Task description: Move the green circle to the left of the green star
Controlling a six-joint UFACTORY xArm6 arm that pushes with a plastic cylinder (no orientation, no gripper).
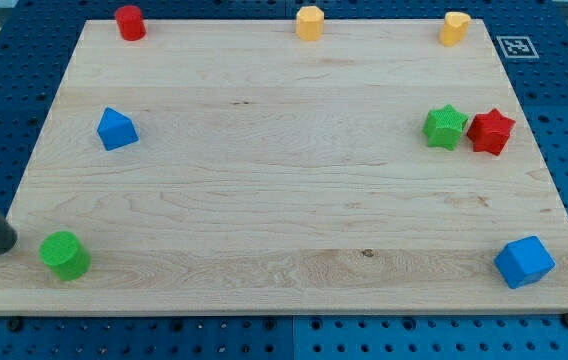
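Observation:
The green circle [65, 255] is a short green cylinder near the board's bottom-left corner. The green star [445, 127] sits at the view's right, touching a red star [491, 131] on its right side. My tip [6, 244] is the lower end of a dark rod coming in from the left edge. It rests just left of the green circle, with a small gap between them.
A blue triangular block [116, 129] lies at the upper left. A red cylinder [130, 22], a yellow hexagon block [309, 22] and another yellow block [454, 28] line the top edge. A blue cube [524, 262] sits at the bottom right. The wooden board [264, 180] lies on a blue pegboard.

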